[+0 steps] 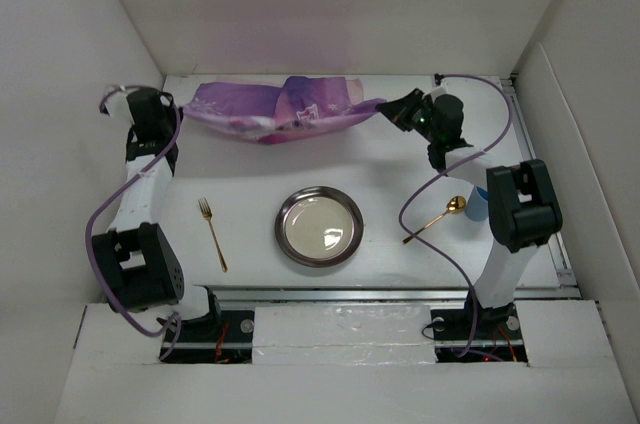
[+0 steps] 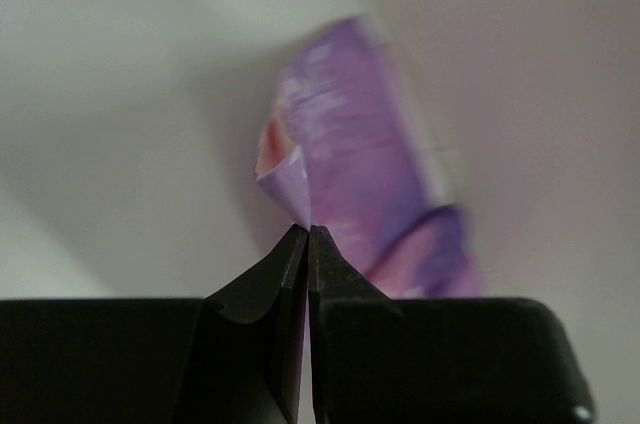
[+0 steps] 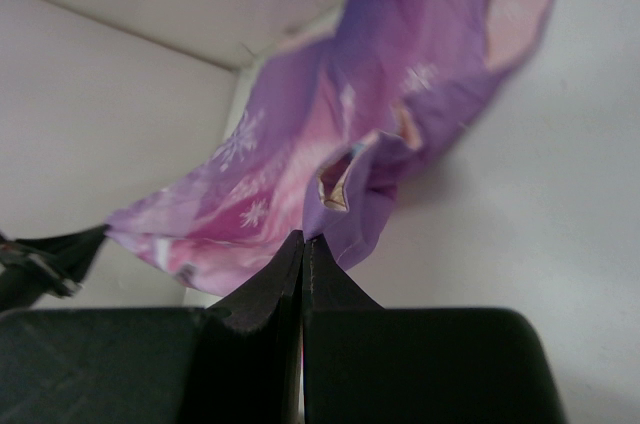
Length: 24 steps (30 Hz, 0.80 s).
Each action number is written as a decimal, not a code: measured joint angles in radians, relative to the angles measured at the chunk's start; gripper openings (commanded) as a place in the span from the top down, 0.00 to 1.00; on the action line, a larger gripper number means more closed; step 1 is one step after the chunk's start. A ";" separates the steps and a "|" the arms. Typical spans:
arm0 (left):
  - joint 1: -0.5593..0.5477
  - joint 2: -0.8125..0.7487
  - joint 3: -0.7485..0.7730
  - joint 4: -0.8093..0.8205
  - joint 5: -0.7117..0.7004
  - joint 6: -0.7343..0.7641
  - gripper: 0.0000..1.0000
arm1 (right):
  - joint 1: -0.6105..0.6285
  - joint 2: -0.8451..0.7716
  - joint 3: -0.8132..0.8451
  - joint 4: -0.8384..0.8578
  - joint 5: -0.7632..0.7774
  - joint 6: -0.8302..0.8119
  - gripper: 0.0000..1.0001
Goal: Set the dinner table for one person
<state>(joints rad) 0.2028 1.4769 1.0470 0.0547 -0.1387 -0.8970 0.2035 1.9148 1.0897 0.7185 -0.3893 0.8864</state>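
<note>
Mat [image 1: 270,109] – printed cloth; plate [image 1: 319,226] – v. glossy metal; table [image 1: 250,179] – matt.

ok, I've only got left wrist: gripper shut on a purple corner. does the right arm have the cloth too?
Observer: Yes, the right gripper is shut on the opposite corner; the purple mat sags between it and the left gripper at the far side of the table.
Operator: what else is on the table?
Observer: A metal plate sits mid-table, nearer the arms than the mat.
Operator: cutlery?
Observer: A gold fork lies left of the plate, a gold spoon right of it.
</note>
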 measured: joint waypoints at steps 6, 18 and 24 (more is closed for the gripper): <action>-0.019 -0.190 0.267 0.049 0.034 0.025 1.00 | 0.009 -0.349 0.091 -0.245 0.103 -0.158 1.00; -0.018 -0.382 0.402 0.076 0.170 0.026 1.00 | 0.025 -0.761 0.438 -0.611 0.248 -0.394 1.00; -0.019 -0.282 0.444 0.080 0.278 0.037 1.00 | 0.010 -0.786 0.455 -0.707 0.264 -0.428 1.00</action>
<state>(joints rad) 0.1841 1.1946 1.4910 0.1345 0.1390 -0.8597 0.2134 1.1286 1.5452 0.0113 -0.1257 0.4583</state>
